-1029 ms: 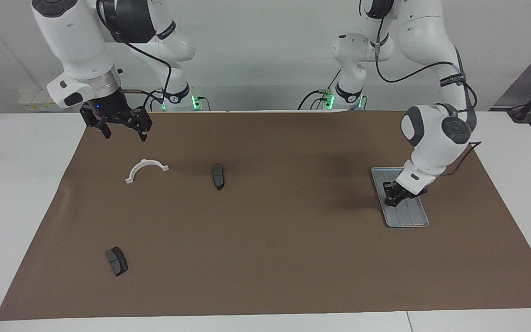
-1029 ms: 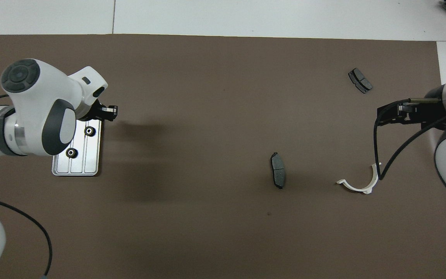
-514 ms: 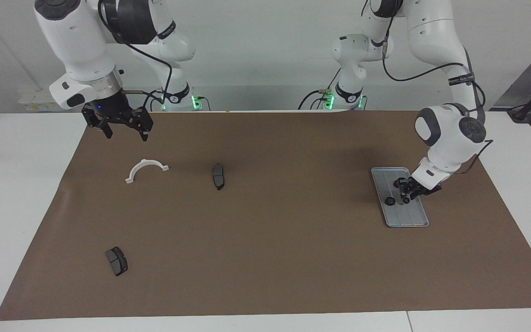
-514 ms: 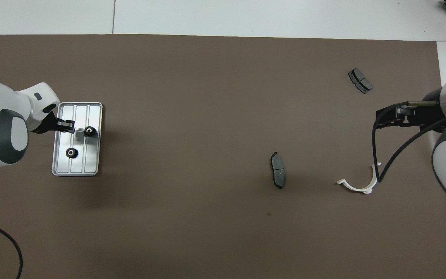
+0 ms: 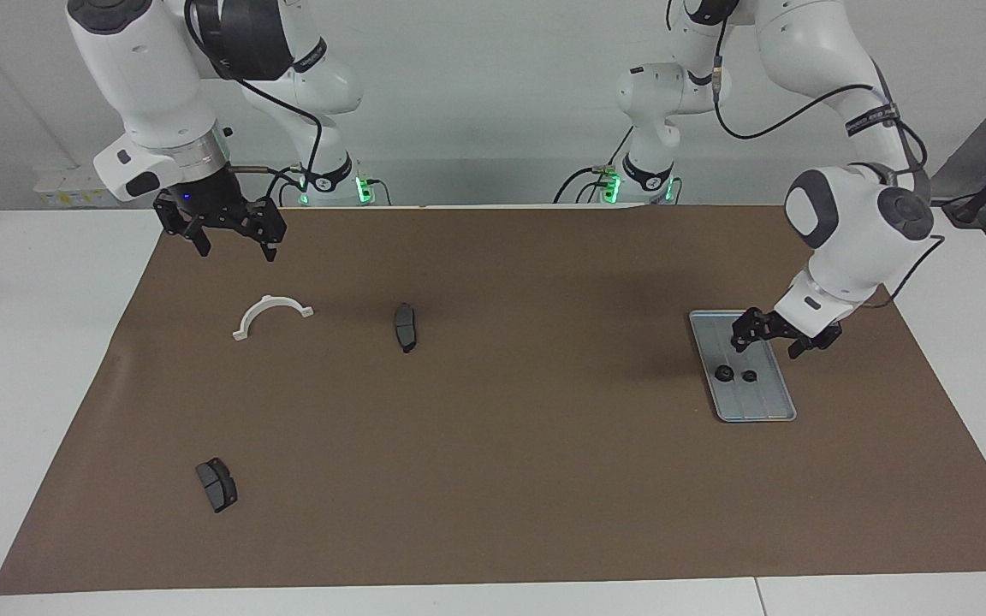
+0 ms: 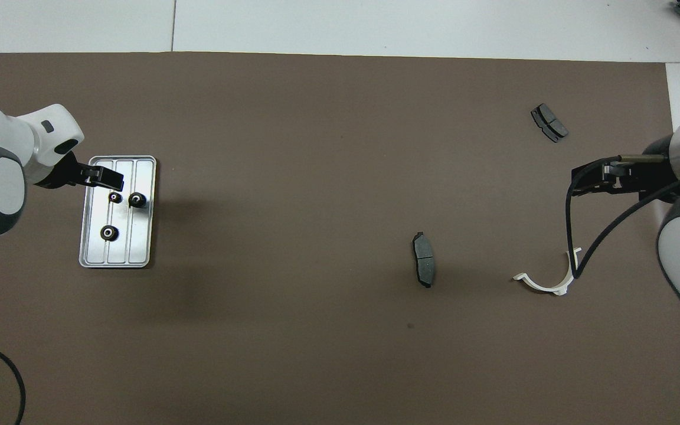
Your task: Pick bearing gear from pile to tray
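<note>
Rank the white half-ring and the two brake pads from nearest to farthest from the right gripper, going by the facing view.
From the right gripper:
1. White half-ring, just below it, toward the right arm's end.
2. Brake pad near mid-table.
3. Brake pad farthest from the robots.

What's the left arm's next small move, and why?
Probably lift clear of the tray and pull back. The left gripper hangs open and empty over it, three gears lie in the tray, and only two brake pads and a white half-ring remain on the mat.
</note>
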You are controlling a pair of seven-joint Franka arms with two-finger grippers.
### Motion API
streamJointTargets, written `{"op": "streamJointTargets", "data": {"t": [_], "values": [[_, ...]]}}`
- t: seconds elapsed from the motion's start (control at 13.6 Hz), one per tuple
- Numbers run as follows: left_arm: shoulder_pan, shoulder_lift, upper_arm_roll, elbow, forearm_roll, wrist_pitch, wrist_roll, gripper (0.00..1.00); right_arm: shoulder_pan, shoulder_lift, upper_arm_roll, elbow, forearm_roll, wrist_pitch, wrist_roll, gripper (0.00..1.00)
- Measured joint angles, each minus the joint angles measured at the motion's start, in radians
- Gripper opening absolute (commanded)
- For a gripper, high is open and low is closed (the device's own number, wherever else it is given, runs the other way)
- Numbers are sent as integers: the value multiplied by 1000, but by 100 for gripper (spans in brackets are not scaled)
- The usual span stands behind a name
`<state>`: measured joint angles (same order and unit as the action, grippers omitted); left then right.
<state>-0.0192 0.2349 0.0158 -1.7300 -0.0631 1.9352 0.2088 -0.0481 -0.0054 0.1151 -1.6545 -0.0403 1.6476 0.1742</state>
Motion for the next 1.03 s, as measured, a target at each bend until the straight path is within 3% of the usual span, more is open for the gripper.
{"op": "streamJointTargets", "data": {"t": [0.22,0.37,0.73,1.03], "values": [[-44,-31,-2,181,28,-247,-88,100,0,-21,0,-27,0,1,0,100],[-56,-74,-3,240,53,-325,-107,100,0,-30,0,-36,0,2,0,100],[-54,-222,5,231,57,-445,-109,100,0,-32,0,-35,0,11,0,100],[-54,-232,4,209,58,-433,-109,100,-1,-32,0,-18,0,15,0,100]]}}
